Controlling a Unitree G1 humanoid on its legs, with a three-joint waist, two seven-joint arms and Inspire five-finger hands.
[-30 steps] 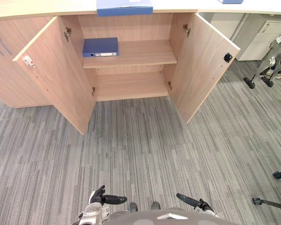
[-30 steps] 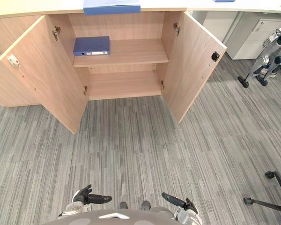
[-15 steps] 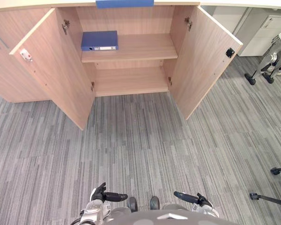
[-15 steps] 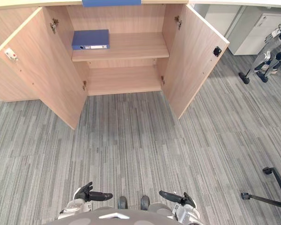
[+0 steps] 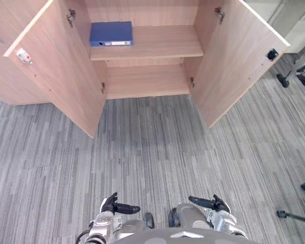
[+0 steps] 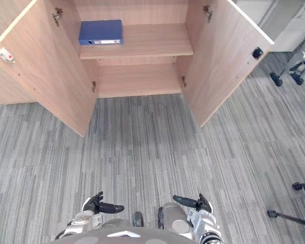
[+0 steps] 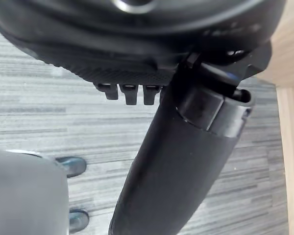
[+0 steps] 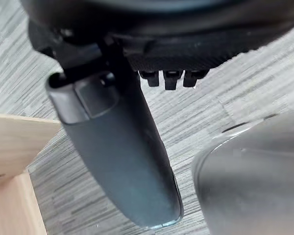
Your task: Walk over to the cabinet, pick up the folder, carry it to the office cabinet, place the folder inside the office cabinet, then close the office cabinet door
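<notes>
Left hand (image 5: 113, 206): fingers (image 7: 130, 93) loosely bent and relaxed, thumb (image 7: 186, 161) standing straight out, nothing held. It hangs low over the grey striped carpet (image 5: 152, 152), close in front of the robot, with the thumb pointing inward toward the other hand.

Right hand (image 5: 213, 205): its fingers (image 8: 171, 78) are loose in the same way, the thumb (image 8: 122, 152) is straight, and the hand is empty. It hangs level with the left hand, and a gap of carpet lies between the two.

Well ahead of both hands stands a light wooden cabinet (image 5: 145, 10) with both doors swung wide open. The blue folder (image 5: 111, 33) lies flat on the upper shelf (image 5: 162, 43), at the shelf's left end against the side wall, its labelled spine along the shelf's front edge. The lower shelf (image 5: 145, 81) carries nothing.

The left door (image 5: 56, 71) bears a small white catch with a red dot (image 5: 23, 55) near its outer edge. The right door (image 5: 239, 61) bears a small black fitting (image 5: 272, 53) near its outer edge.

At the far right, on the carpet, lies the black wheeled leg of a chair base (image 5: 295, 217)
</notes>
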